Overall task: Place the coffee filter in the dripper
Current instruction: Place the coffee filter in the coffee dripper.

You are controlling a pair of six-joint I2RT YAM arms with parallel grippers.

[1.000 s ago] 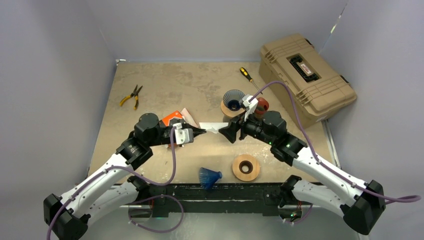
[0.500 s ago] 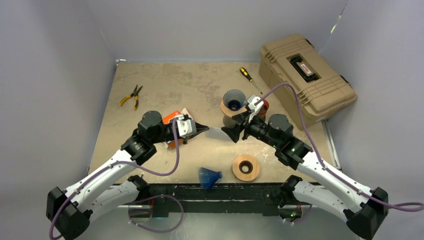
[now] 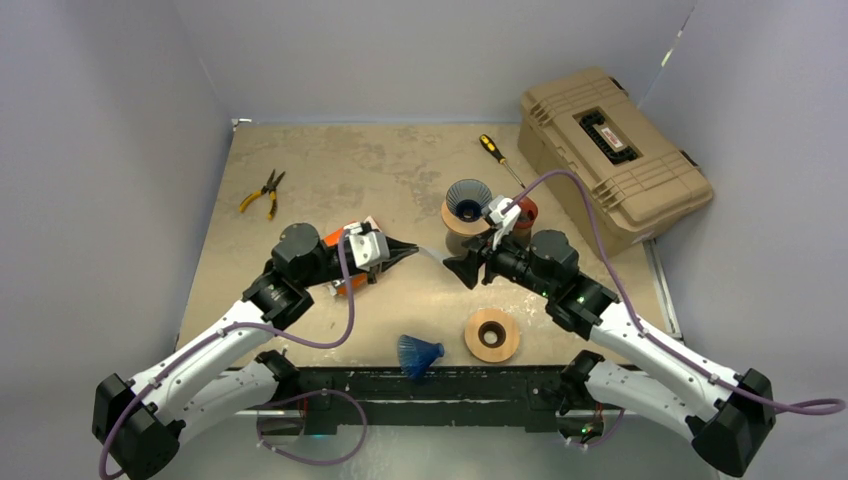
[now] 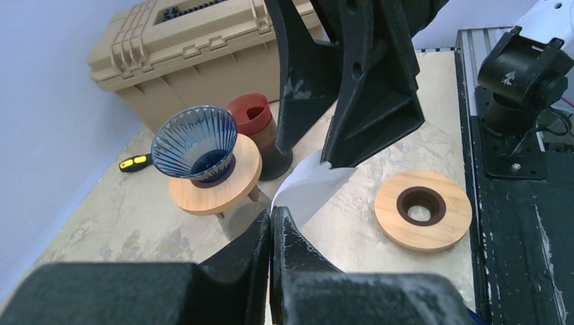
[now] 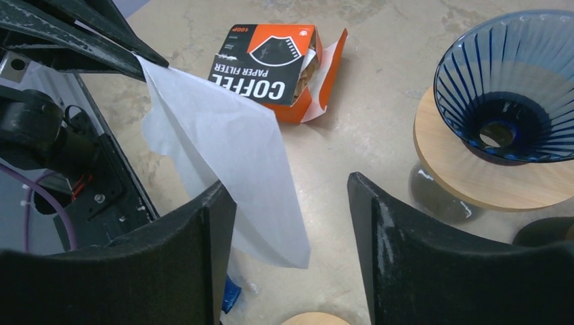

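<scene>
Above the table (image 3: 340, 170), the left gripper (image 3: 412, 247) has shifted toward the far side, clenched on the coffee filter (image 5: 223, 142), whose free end reaches the right gripper (image 5: 291, 193), jaws parted. The dripper (image 3: 467, 199) stands just beyond; bare table lies left of it.

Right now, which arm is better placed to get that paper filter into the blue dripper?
Probably right: the right tool, open, straddles the filter pinched by the left tool, and the dripper stands nearer that arm.
</scene>
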